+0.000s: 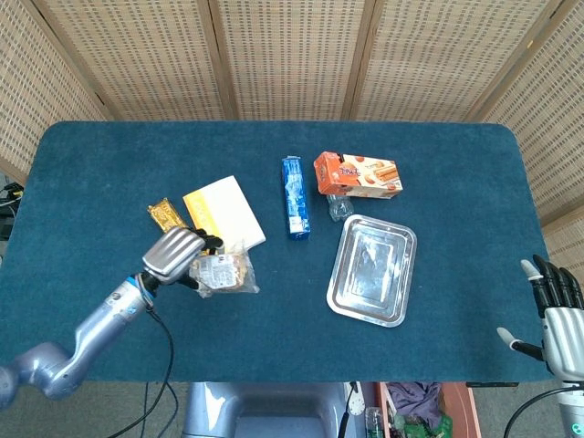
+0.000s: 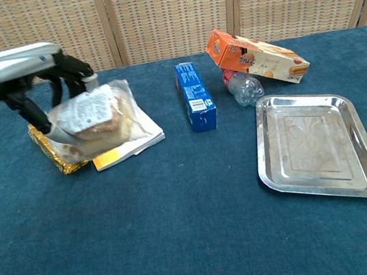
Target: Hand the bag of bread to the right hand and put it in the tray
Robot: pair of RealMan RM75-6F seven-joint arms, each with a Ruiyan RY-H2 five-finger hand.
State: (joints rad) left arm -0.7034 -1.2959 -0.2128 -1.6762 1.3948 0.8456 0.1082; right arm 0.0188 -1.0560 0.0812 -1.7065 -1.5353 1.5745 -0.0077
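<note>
My left hand holds the clear bag of bread up off the table, left of centre, in front of the yellow-and-white booklet. The steel tray lies on the blue cloth to the right with nothing in it. My right hand shows only in the head view, at the lower right corner off the table's edge, fingers spread and holding nothing.
A gold snack packet lies left of the booklet. A blue box, an orange box and a clear bottle sit behind the tray. A black cable trails from my left arm.
</note>
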